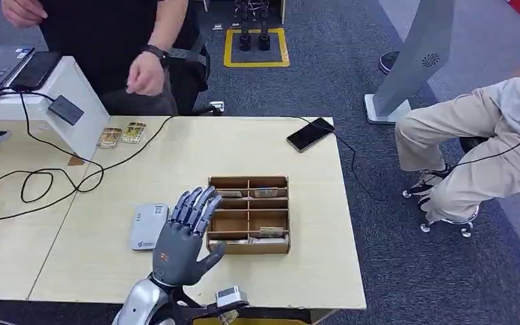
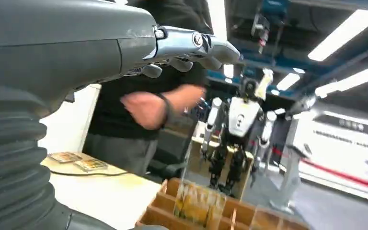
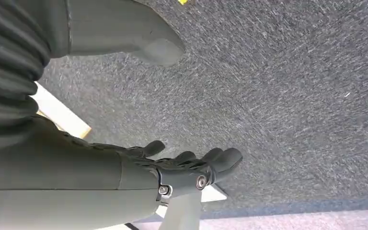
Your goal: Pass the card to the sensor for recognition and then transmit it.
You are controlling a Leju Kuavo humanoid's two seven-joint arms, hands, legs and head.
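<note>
Left hand raised over the counter, dark grey with a matte shell, fingers straight and fanned apart, thumb out to the side; wide open, holding nothing. It hangs just beside the left edge of the divided box, between the box and a flat pale reader with rounded corners lying on the counter. In the left wrist view the ribbed grey cover and metal-capped fingers reach forward above the box.

Right hand hangs over coarse grey carpet, fingers loosely extended and a little apart, nothing in it.

Box: brown cardboard, shallow, split by thin partitions into rows of compartments. Cards lie in the near row; others stand upright in the far row, edges just visible. Left wrist view shows yellowish cards standing upright in a compartment, blurred.

Counter: pale wood-grain laminate, rectangular. Two small gold-toned cards lie side by side near the far edge, beside a white slanted stand bearing a small dark sensor. Black cables loop across the left part. A black phone lies at the far right, cable attached.

A person in black stands behind the counter, one hand lowered above it
</note>
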